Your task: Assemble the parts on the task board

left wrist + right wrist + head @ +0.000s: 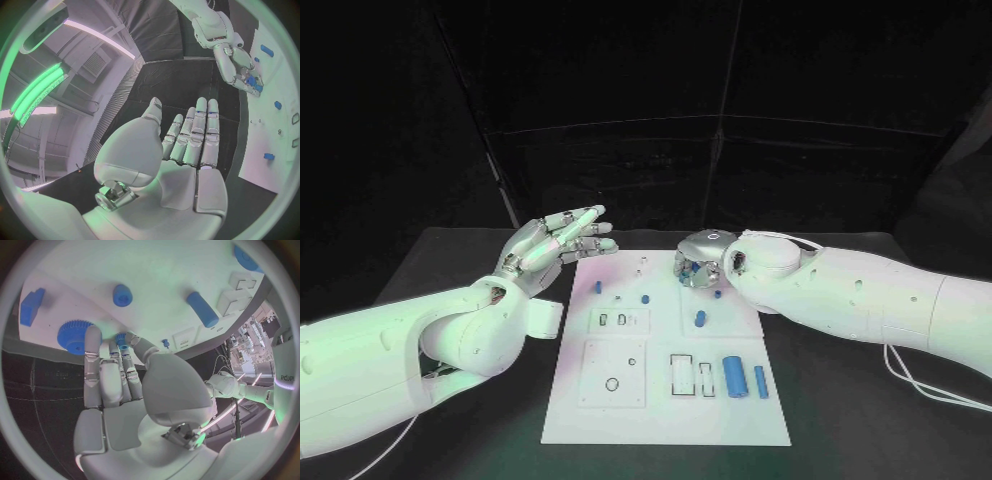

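The white task board (668, 410) lies in the middle of the black table. My right hand (701, 258) reaches down over its far right corner. In the right wrist view its fingertips (94, 337) touch the edge of a blue gear (75, 336), and the thumb and a finger pinch a small blue part (120, 340). The left wrist view shows that right hand (240, 70) with blue between its fingers. My left hand (560, 240) is raised beside the board's far left corner, fingers straight and together, holding nothing (194, 145).
Loose blue parts lie on the board: a long cylinder (736, 375), a thin bar (760, 380), a short piece (701, 319) and small pegs (599, 286). Rectangular slots (682, 375) and a round hole (613, 384) mark the near half.
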Robot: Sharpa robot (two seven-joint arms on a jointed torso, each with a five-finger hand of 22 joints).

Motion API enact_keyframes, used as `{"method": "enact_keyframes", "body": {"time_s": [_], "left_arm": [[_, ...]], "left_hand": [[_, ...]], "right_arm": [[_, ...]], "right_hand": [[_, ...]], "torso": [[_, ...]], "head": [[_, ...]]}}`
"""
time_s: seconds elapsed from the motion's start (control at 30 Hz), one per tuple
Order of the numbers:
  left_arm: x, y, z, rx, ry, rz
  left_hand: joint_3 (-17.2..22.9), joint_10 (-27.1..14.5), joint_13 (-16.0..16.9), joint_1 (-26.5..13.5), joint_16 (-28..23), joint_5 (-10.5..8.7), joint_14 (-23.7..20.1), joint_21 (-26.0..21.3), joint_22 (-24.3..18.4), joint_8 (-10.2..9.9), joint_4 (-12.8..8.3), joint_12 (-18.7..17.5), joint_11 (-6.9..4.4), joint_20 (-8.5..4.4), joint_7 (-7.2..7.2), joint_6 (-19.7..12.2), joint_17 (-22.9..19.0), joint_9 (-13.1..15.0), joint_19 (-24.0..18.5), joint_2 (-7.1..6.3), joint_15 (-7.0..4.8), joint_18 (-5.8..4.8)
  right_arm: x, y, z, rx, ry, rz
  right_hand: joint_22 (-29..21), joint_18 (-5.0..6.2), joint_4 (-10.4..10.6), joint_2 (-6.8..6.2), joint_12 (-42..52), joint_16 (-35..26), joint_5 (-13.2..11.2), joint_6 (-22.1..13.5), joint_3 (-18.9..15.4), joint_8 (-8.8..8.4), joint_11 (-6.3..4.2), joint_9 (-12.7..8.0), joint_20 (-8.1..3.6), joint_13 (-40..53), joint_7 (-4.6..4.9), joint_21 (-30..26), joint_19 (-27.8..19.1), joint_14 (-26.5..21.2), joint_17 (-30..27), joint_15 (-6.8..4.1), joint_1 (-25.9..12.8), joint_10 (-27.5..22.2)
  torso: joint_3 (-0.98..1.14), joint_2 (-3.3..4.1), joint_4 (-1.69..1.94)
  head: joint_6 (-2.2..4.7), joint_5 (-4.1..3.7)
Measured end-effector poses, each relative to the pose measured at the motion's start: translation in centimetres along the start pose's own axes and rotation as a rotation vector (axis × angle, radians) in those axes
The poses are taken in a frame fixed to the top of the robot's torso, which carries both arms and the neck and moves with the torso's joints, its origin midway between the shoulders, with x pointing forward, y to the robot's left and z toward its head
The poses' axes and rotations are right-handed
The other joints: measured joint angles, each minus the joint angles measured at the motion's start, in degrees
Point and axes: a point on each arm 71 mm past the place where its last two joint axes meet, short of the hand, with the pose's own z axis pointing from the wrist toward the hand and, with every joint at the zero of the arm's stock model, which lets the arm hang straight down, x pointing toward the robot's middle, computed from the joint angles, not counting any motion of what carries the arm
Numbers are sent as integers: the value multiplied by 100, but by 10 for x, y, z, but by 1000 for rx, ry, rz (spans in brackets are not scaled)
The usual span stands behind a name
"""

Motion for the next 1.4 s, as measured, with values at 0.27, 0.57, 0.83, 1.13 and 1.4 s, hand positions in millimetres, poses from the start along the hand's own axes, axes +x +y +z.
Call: {"method": "enact_keyframes", "body": {"time_s": [0.27,0.57,0.83,1.13,1.4], "left_arm": [[0,0,1,-3,0,1],[-1,0,0,-6,-2,2],[-3,0,0,-7,-6,3],[-4,0,0,-9,-9,5],[-4,1,1,-11,-9,6]], "left_hand": [[0,0,0,0,0,0,0,0,-6,0,0,0,0,0,0,0,0,0,0,0,0,0],[0,0,0,0,0,0,0,0,-5,-34,0,0,0,0,-9,-32,0,1,0,0,0,-1],[0,0,0,0,-24,0,0,0,-11,-34,0,-13,0,0,-10,-31,0,1,0,0,0,0],[0,0,0,0,-27,0,0,0,-12,-34,0,-24,0,0,-10,-31,0,1,0,0,0,0],[0,0,1,0,-27,0,0,0,-11,-34,0,-24,0,0,-10,-31,0,1,0,0,0,0]], "right_arm": [[0,0,0,-2,-1,2],[0,0,-5,-8,-60,15],[-9,5,-3,-6,-152,47],[-15,12,10,12,-206,82],[-19,19,19,13,-231,101]], "right_hand": [[28,0,15,-10,-36,63,-76,148,273,3,1,16,0,-3,-1,59,0,0,53,0,-10,167],[86,0,-9,-10,-78,156,-318,290,624,38,-9,34,-20,3,26,176,-20,0,157,0,54,337],[104,0,-24,-23,-89,158,-321,290,687,38,-9,33,-20,1,26,200,-20,0,157,0,85,337],[117,0,14,-23,-107,158,-355,290,727,37,-9,30,-6,-4,26,222,-33,0,163,0,84,336],[123,0,24,-81,-110,158,-365,269,767,14,-9,23,3,-5,47,245,-42,0,163,0,88,336]], "torso": [[0,3,-5],[-4,-1,-10],[-11,-3,3],[-17,26,33],[-38,90,86]], "head": [[-27,4],[-24,3],[32,25],[82,58],[97,28]]}}
